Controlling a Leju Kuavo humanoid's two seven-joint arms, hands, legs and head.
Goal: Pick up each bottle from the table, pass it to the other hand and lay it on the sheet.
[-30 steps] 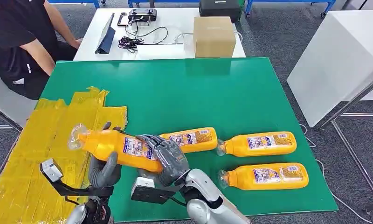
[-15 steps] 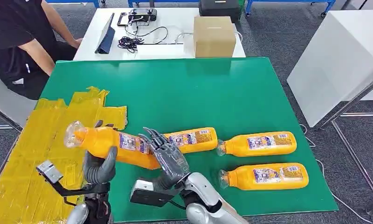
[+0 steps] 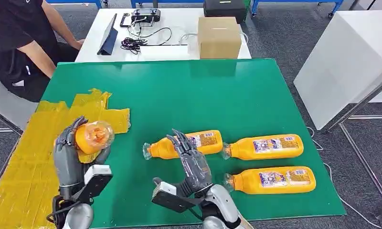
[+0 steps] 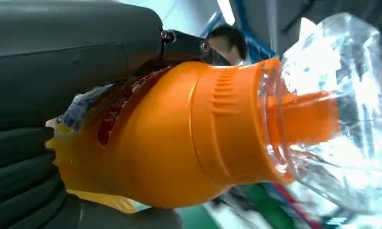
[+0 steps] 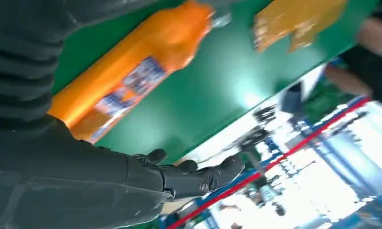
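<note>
the left hand [image 3: 72, 152] has the held bottle [image 3: 93, 137] wrapped in its fingers, raised off the surface with its clear cap end pointing up toward the camera, right over the near edge of the yellow sheet [image 3: 31, 157]. the left wrist view shows it close: thumb and dark fingers [image 4: 22, 176] clamped round the orange body, the clear cap [image 4: 342, 109] sticking out free. the right hand [image 3: 191, 160] holds nothing, fingers spread and pointing away from the robot, hanging well above the green table [image 3: 203, 90] near the nearest lying bottle [image 3: 184, 143].

by the look of it the handover is done and this is the laying-down step. the next move, i'd say, calls for tipping the bottle from cap-up to flat and lowering it onto the yellow before letting go, gently, since a round body will roll.

room looks good: the sheet stretches wide to the robot's left with nothing lying on it, though its outer side runs to the table edge, so a roll that way is the risk. its ragged inner border sits just beside the hand. three more bottles, the middle bottle, the far right bottle [image 3: 265, 146] and the near right bottle [image 3: 270, 180], lie clear of the sheet. a seated person [image 3: 22, 43] is at the far left corner, clear of the arms.
</note>
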